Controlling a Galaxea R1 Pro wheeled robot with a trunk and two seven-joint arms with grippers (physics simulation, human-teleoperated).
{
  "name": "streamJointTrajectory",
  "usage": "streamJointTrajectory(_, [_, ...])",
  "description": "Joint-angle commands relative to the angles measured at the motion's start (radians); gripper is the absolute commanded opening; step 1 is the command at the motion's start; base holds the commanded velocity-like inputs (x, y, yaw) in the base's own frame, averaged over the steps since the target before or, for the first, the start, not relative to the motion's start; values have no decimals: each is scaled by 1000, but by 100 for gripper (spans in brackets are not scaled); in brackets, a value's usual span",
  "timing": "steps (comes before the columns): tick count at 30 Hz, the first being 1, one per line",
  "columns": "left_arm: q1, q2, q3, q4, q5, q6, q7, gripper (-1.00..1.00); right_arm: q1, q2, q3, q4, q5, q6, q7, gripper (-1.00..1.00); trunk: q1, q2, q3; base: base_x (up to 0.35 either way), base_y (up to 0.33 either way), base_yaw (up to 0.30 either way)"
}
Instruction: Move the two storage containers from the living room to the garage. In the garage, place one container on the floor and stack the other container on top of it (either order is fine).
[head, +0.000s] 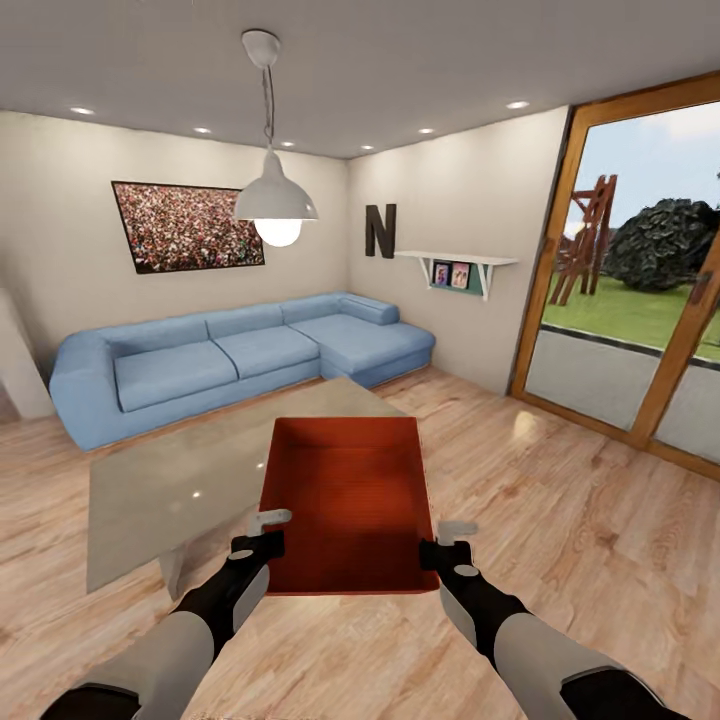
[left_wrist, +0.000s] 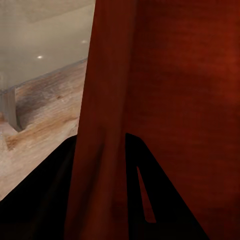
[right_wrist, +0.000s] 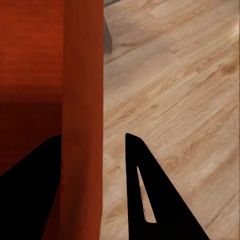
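One orange-red storage container (head: 348, 500) is in sight, held up in front of the robot between both arms, open side up, above the near corner of the glass tabletop (head: 170, 490) and the wood-plank floor (head: 560, 520) of the living room. Its underside and outer walls are hidden in the head view, and part of the tabletop lies behind it. Whether it rests on the tabletop at all cannot be told.

In the left wrist view most of the container is cut off; only one wall (left_wrist: 102, 125) and part of the inside show. The dark fingers (left_wrist: 150, 200) of the left gripper (head: 258, 538) stand one on each side of that wall, pressed close, so they are clamped on the container's left edge. Their bases run out of the picture.

In the right wrist view the right gripper (head: 447, 547) also straddles a wall (right_wrist: 82, 115): one finger lies on the inside against the wall, the other finger (right_wrist: 150, 195) on the outside, with a narrow strip of floor showing between it and the wall. It appears to grip the right edge, though contact of the outer finger is hard to make out.

Beyond stand a blue sofa (head: 230, 360), a hanging lamp (head: 275, 205) and wood-framed glass doors (head: 640, 270).
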Motion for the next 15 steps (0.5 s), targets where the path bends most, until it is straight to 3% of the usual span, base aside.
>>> streamJointTrajectory(1, [-1, -1, 9, -5, -16, 6, 31, -100, 0, 1, 4, 2, -16, -3, -5, -100, 1, -2, -2, 0, 0, 267])
streamJointTrajectory(15, [-1, 0, 9, -5, -16, 6, 31, -100, 0, 1, 4, 2, -16, -4, -5, -100, 1, -2, -2, 0, 0, 267])
